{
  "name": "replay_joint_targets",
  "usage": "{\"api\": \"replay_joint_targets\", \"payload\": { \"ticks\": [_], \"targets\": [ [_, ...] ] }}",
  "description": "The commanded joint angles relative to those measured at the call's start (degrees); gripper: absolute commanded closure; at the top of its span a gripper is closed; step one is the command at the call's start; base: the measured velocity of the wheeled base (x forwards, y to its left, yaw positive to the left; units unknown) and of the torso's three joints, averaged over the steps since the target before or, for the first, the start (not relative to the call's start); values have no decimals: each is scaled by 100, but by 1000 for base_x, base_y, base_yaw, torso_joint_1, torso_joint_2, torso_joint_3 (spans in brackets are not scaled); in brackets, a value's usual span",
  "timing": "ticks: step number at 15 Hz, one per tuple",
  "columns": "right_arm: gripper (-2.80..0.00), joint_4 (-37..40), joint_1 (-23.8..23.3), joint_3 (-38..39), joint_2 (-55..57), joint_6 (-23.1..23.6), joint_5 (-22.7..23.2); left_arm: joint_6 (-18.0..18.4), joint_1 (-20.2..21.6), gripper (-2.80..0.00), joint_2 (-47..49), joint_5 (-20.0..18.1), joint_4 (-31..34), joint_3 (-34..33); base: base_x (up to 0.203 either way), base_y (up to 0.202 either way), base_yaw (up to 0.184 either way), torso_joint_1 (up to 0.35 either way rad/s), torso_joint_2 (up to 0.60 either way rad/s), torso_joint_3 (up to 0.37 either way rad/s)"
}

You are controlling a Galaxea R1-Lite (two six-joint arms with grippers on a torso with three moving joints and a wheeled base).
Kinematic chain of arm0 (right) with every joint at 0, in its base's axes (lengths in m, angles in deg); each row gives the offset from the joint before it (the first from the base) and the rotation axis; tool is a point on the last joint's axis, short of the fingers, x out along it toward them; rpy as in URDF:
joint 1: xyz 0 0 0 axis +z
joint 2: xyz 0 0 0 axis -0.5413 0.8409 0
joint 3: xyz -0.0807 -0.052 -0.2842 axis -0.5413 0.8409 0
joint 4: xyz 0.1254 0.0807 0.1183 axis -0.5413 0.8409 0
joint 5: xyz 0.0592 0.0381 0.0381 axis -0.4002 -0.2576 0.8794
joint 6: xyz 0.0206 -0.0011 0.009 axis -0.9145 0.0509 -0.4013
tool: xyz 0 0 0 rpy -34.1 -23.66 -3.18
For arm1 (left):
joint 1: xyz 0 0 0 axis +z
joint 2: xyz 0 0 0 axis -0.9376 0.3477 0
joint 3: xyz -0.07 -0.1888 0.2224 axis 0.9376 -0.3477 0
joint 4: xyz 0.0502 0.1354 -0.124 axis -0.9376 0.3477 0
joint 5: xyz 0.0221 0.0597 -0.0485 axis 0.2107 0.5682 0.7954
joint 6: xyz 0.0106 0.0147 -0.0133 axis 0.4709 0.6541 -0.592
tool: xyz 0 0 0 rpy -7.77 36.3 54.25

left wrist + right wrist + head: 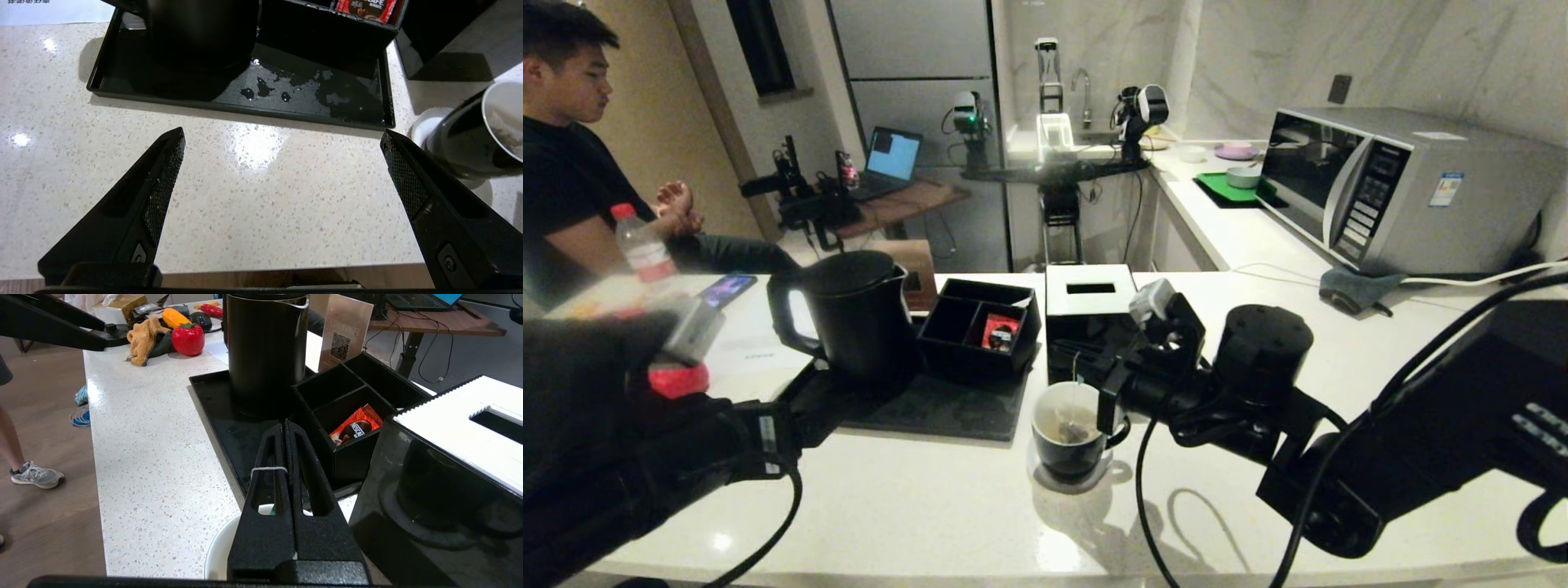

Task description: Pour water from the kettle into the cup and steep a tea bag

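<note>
Black dominates the head view: the kettle stands on a dark tray, the cup just in front on the pale worktop, the tea bag inside it. Above the cup, the right claw pinches the string (fingers pressed together). From the left wrist, the left claw gapes wide over bare worktop. From the right wrist, a red packet reads "NESCAFE" in a divided box.

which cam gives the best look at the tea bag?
Head view: the tea bag lies inside the cup, its string rising to the shut right claw. Right wrist shows only string looped over the fingers. Left wrist shows only part of the cup's inside.
</note>
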Motion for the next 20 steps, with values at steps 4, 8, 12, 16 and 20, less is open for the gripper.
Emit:
{"api": "replay_joint_targets", "payload": {
  "ticks": [4,8,12,16,20],
  "targets": [
    [0,-101,9,19,-6,5,15,10,-20,0,-548,-2,26,-338,0,0,0,0,0,0],
    [0,-165,10,45,-50,5,15,14,-29,0,-1082,-10,32,-600,0,0,0,0,0,0],
    [0,-165,63,52,-115,13,15,142,-46,0,-1859,-4,37,-1138,0,0,0,0,0,0],
    [0,-213,98,50,-115,22,7,516,-46,0,-2953,-3,206,-1938,0,0,0,0,0,0],
    [0,-209,98,45,-115,22,7,593,-54,0,-4149,-109,1102,-2390,0,0,0,0,0,0]
  ]
}}
